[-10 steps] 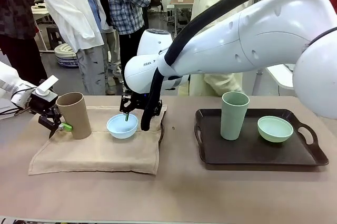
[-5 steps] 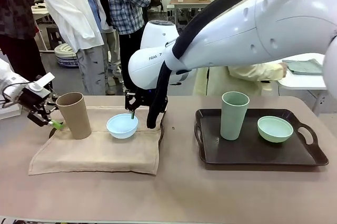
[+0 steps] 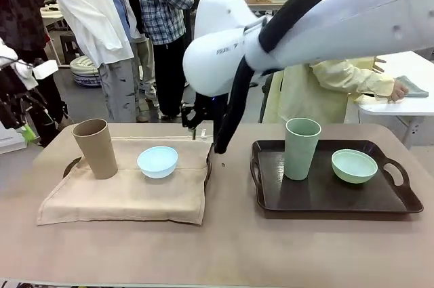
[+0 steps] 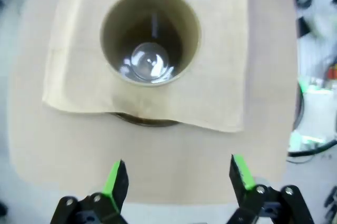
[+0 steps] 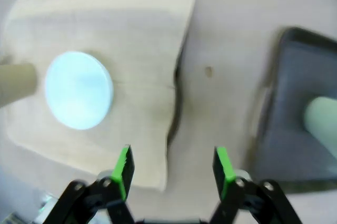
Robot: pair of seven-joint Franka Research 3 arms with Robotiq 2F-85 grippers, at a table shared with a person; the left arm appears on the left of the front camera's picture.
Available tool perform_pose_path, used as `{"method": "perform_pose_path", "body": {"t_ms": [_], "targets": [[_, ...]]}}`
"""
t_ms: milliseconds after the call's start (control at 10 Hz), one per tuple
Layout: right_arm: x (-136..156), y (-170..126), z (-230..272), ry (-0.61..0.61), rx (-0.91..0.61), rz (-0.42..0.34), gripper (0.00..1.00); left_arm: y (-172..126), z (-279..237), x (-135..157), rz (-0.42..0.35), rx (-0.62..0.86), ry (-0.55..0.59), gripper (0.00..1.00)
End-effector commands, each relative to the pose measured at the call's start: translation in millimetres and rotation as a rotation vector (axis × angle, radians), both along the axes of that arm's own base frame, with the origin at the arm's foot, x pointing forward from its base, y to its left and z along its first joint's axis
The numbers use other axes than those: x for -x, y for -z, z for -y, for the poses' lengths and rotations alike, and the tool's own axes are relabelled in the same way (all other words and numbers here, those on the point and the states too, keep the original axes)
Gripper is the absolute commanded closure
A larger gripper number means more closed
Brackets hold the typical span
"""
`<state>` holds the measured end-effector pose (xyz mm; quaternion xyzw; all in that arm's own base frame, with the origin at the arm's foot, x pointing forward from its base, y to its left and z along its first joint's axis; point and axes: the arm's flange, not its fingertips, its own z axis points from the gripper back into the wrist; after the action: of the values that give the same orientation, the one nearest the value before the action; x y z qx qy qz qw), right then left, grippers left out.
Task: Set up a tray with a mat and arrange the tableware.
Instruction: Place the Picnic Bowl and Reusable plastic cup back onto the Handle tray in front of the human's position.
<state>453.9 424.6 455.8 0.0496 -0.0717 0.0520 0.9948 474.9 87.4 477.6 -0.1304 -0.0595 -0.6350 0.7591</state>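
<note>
1. L gripper (image 4: 178, 177): jaws wide, empty. Tan cup (image 4: 150, 37) stands upright on the mat (image 4: 226, 50), dead ahead and well apart; you look straight down its mouth.
2. R gripper (image 5: 171, 167): jaws apart, empty. Light blue bowl (image 5: 79, 89) sits off to one side, not btwn the pads.
3. Front view adds pale green cup (image 3: 302, 147) & pale green bowl (image 3: 354, 165) on the bare dark tray (image 3: 319, 196).

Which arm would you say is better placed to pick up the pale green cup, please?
Probably right: the right gripper, open, hovers beside the bare tray holding the pale green cup. The left gripper, also open, is beyond the tan cup, farther away.
</note>
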Motion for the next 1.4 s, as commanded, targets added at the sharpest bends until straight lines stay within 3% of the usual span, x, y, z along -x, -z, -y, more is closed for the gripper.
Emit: {"method": "perform_pose_path", "body": {"t_ms": [0, 400, 600, 700, 800, 900, 1300], "targets": [[29.0, -41.6, 25.6, 0.015, 0.104, 0.015, 0.21, -27.9, 36.8, 23.6, -0.034, -0.094, -0.074, 0.0], [40.9, -119.4, 56.8, 0.103, 0.131, 0.043, 0.21, -90.6, 123.7, 25.8, 0.139, -0.15, -0.461, 0.0], [34.8, -133.6, 66.8, 0.156, 0.127, 0.021, 0.21, -105.4, 158.2, 15.9, 0.273, -0.224, -0.695, 0.0], [27.5, -131.1, 67.7, 0.165, 0.119, -0.008, 0.21, -109.1, 168.1, 11.7, 0.268, -0.236, -0.735, 0.0], [18.1, -124.4, 68.9, 0.152, 0.099, -0.029, 0.21, -113.1, 148.2, 19.3, 0.226, -0.112, -0.583, 0.0], [33.0, -137.2, 74.4, 0.13, 0.121, 0.029, 0.21, -113.1, 148.2, 19.3, 0.226, -0.112, -0.583, 0.0], [33.0, -137.2, 74.4, 0.13, 0.121, 0.029, 0.21, -113.1, 148.2, 19.3, 0.226, -0.112, -0.583, 0.0]]}}
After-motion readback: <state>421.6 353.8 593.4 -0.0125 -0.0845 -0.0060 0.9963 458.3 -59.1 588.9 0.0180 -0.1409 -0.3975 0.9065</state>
